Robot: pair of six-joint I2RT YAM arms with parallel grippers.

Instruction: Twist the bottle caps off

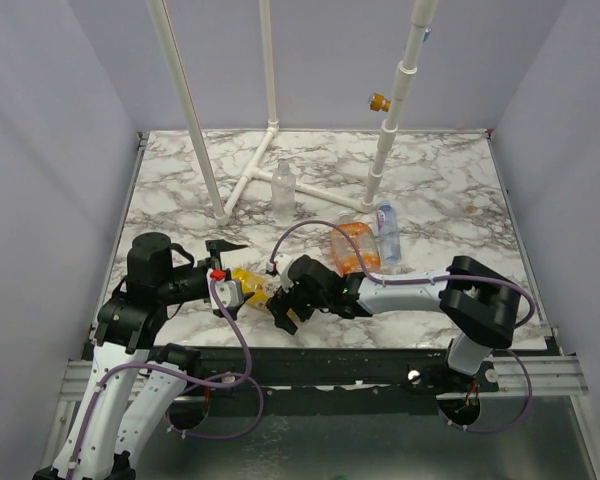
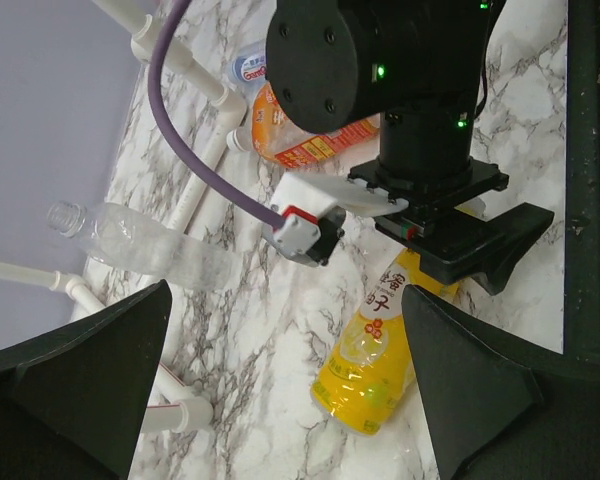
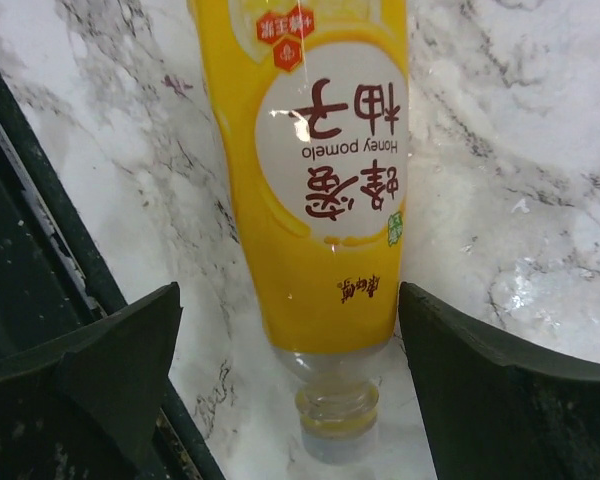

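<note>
A slender yellow-orange bottle [image 3: 320,170] lies on the marble near the front edge, its neck pointing toward the arms. A pale cap [image 3: 332,445] sits on that neck. My right gripper [image 3: 288,335] is open, one finger on either side of the bottle's shoulder, neither touching it. My left gripper [image 2: 285,295] is open too, hovering over the base end of the same bottle [image 2: 375,350]. Behind them are the squat orange bottle [image 1: 352,245], lying, and the blue-labelled clear one [image 1: 387,232]. The small clear bottle [image 1: 283,190] stands upright, its mouth [image 2: 65,215] looking open.
The white pipe frame [image 1: 250,180] stands across the back of the table, with a yellow-orange knob [image 1: 379,101] on its right post. A small yellowish piece [image 1: 471,208] lies at the far right. The black front rail [image 3: 40,260] runs close beside the right gripper.
</note>
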